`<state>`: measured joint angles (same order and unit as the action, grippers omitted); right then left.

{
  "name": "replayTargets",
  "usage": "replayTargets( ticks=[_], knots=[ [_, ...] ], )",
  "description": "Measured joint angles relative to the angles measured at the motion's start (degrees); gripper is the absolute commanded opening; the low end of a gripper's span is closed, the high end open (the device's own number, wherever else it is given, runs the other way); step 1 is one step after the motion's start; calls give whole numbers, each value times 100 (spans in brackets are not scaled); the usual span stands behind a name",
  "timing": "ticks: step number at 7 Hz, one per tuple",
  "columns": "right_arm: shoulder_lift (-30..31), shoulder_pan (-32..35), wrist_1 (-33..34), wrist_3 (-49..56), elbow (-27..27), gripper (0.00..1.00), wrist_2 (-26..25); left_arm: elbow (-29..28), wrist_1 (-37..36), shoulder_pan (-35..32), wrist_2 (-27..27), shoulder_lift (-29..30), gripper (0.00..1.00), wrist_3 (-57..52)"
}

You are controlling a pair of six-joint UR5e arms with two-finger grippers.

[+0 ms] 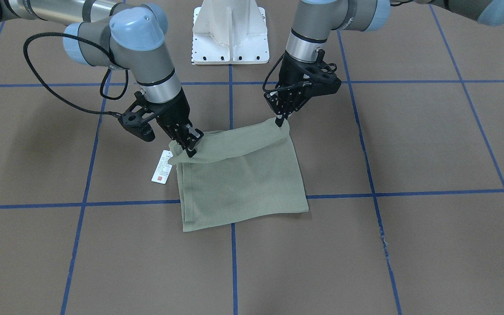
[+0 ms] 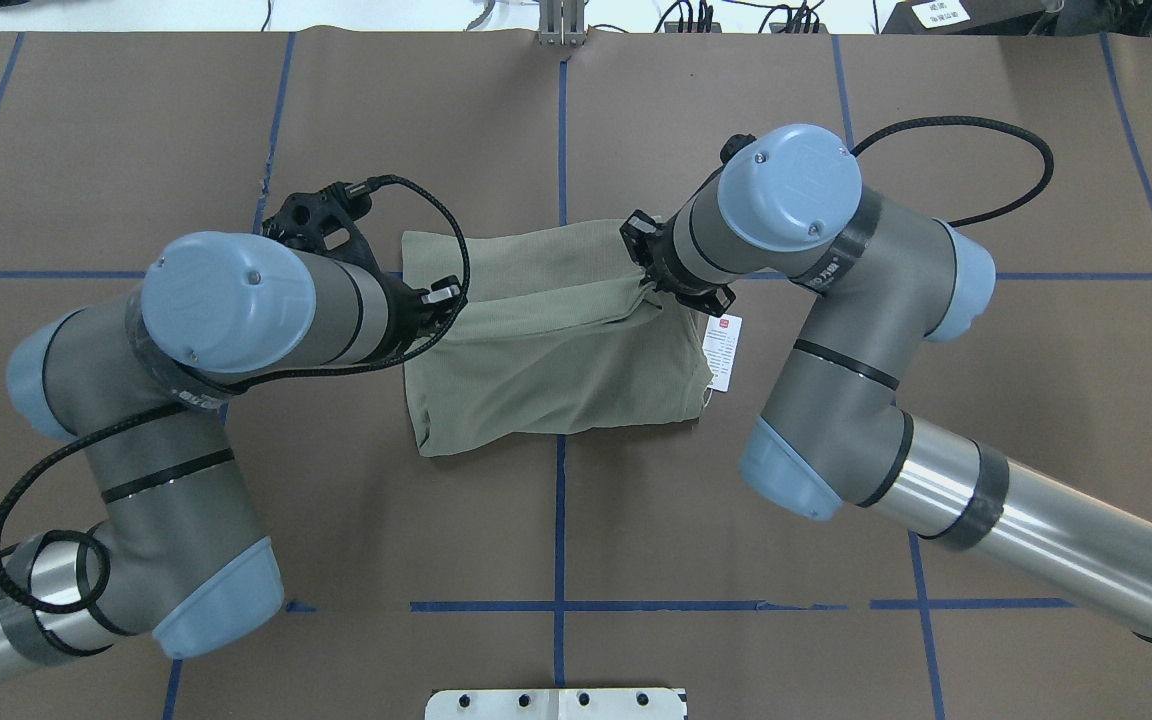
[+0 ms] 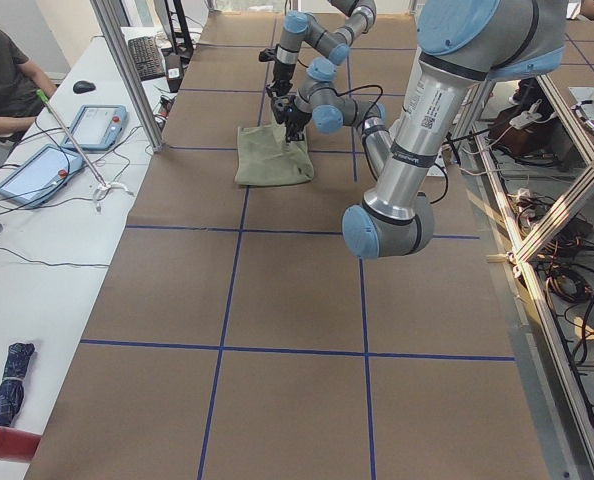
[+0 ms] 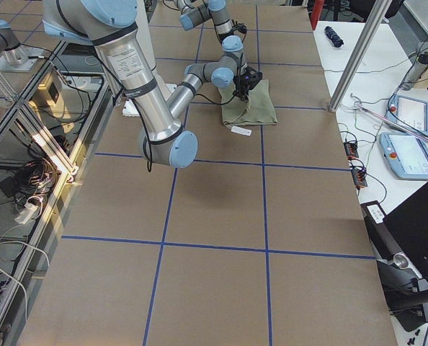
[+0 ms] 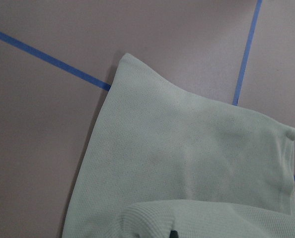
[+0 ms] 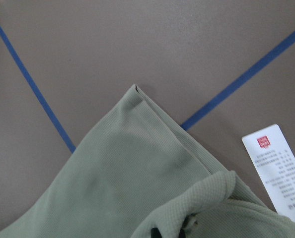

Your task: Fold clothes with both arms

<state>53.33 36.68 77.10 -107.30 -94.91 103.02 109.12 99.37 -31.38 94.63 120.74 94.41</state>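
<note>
The sage-green shirt [image 1: 243, 175] lies folded into a rectangle at the table's middle; it also shows in the overhead view [image 2: 546, 340]. Its white hang tag with a red mark [image 1: 161, 167] sticks out on the robot's right side. My left gripper [image 1: 281, 122] is shut on the shirt's corner on the robot's side and holds it a little above the table. My right gripper [image 1: 190, 148] is shut on the other corner of that edge, next to the tag. The raised edge sags between them. Both wrist views show folded cloth [image 5: 187, 163] [image 6: 127, 183] below the pinched edge.
The white pedestal base [image 1: 231, 35] stands behind the shirt on the robot's side. Blue tape lines [image 1: 125, 203] grid the brown table cover. A side desk with tablets [image 3: 37, 170] and a seated person [image 3: 2, 80] lies beyond the far table edge.
</note>
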Motion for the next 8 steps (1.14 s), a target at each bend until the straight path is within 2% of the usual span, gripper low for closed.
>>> replayTargets(
  ticks=[1, 2, 3, 5, 6, 8],
  knots=[
    [-217, 125, -277, 2, 493, 0, 43, -318, 71, -181, 78, 199, 0, -89],
    [-457, 223, -474, 3, 933, 42, 113, -734, 221, -336, 110, 422, 68, -132],
    [-659, 289, -626, 2, 1304, 99, 165, -1191, 409, -518, 120, 619, 100, -208],
    [-838, 377, -1057, 12, 1909, 100, 210, -2102, 634, -1120, 235, 1007, 100, -720],
    [-860, 432, -1207, 11, 2046, 100, 283, -2287, 690, -1361, 428, 1073, 100, -958],
    [-873, 566, -1253, 12, 1932, 100, 778, -2356, 718, -1623, 772, 1078, 100, -1444]
  ],
)
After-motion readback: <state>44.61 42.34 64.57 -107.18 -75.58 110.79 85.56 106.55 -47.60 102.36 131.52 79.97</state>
